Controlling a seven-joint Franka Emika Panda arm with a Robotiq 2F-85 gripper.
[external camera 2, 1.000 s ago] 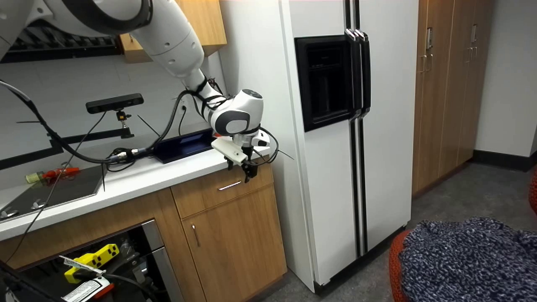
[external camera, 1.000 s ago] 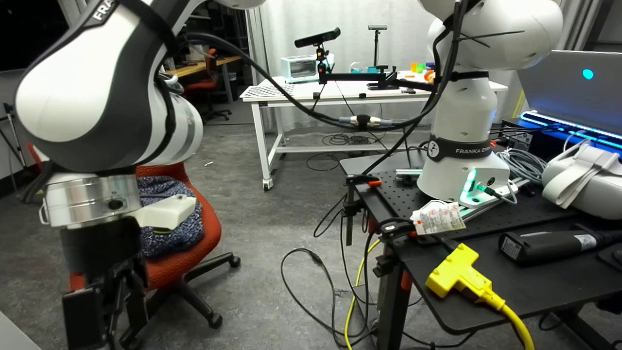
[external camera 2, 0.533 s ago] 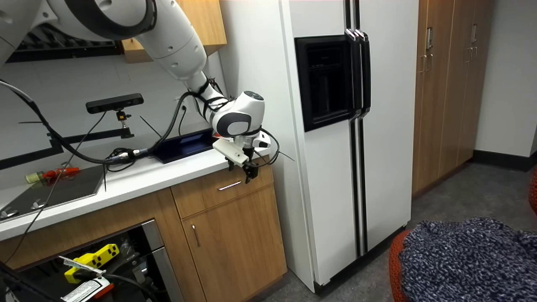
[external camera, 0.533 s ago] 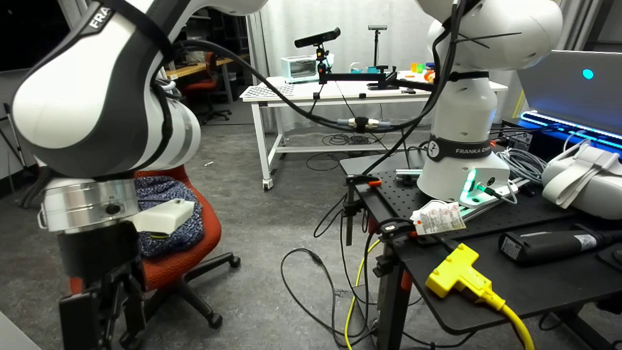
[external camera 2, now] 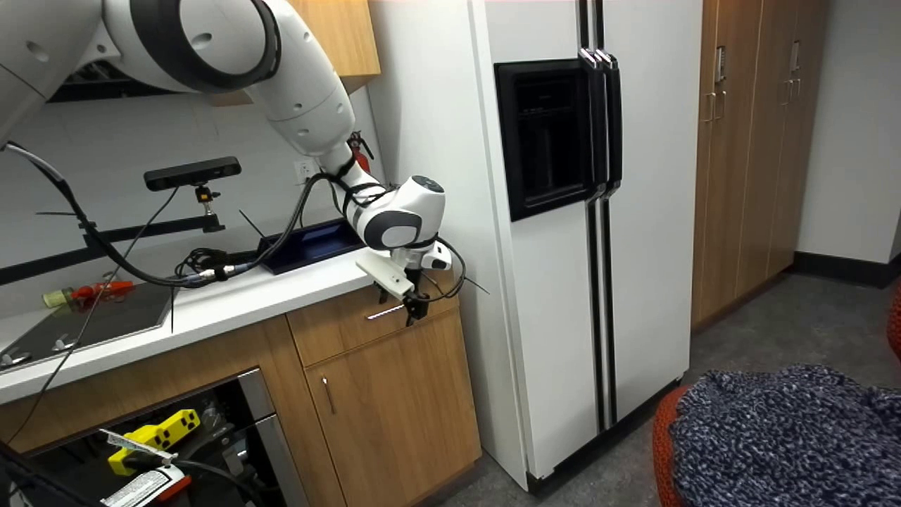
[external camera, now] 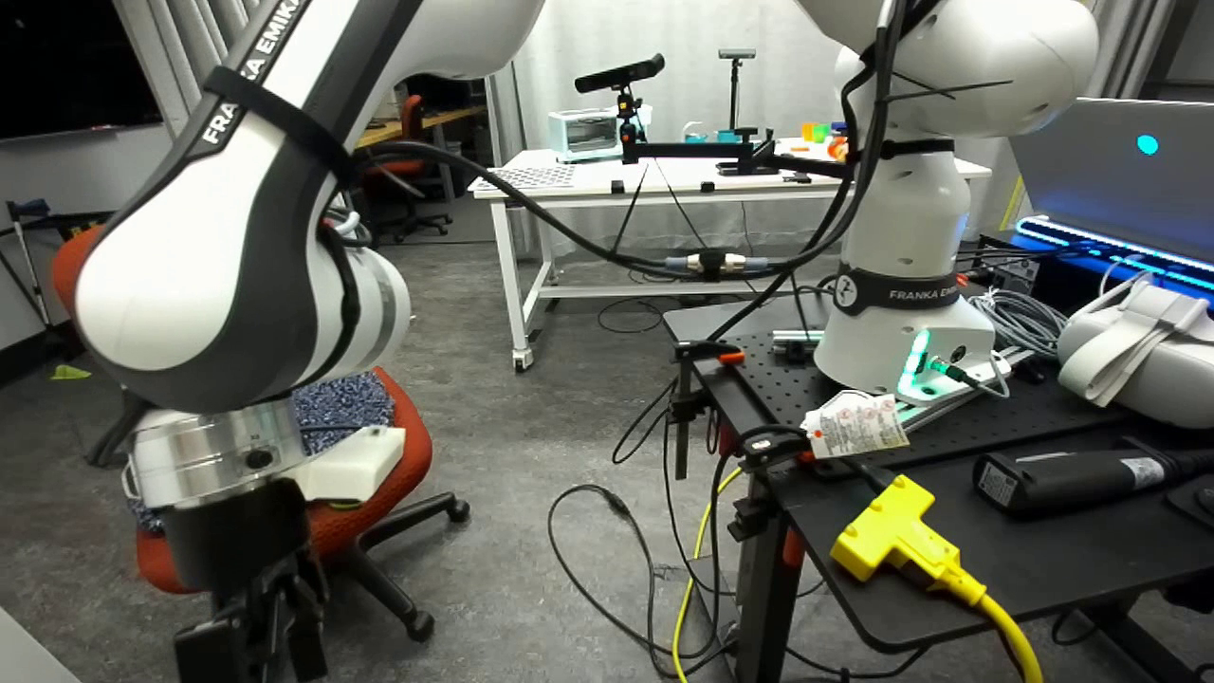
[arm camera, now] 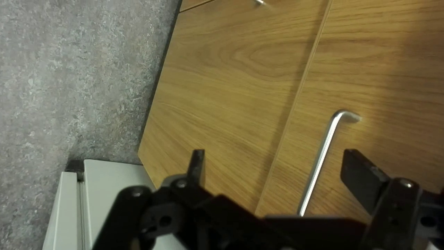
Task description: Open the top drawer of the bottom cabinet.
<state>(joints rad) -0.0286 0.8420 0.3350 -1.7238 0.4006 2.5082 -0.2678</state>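
Note:
The top drawer [external camera 2: 331, 325] is a light wooden front under the white countertop in an exterior view. It is closed, so its inside is hidden. Its silver bar handle [external camera 2: 384, 312] is level. In the wrist view the drawer front [arm camera: 381, 69] fills the right side and the handle [arm camera: 321, 156] runs slanted between my fingers. My gripper [arm camera: 275, 152] is open and empty, with one finger on each side of the handle in that view. No contact with the handle shows. In an exterior view the black gripper [external camera 2: 400, 310] points down at the drawer front; it also shows large here [external camera: 256, 650].
Below the drawer is a closed cabinet door [external camera 2: 398, 405] with its own handle [external camera 2: 328, 394]. A white fridge [external camera 2: 549, 338] stands right beside the cabinet. The countertop [external camera 2: 310, 283] edge lies above the drawer. A red chair [external camera: 408, 446] with a cushion stands behind the arm.
My arm and gripper have moved lower, from above the drawer handle to about its height. In an exterior view they also shift right. The drawer has stayed closed.

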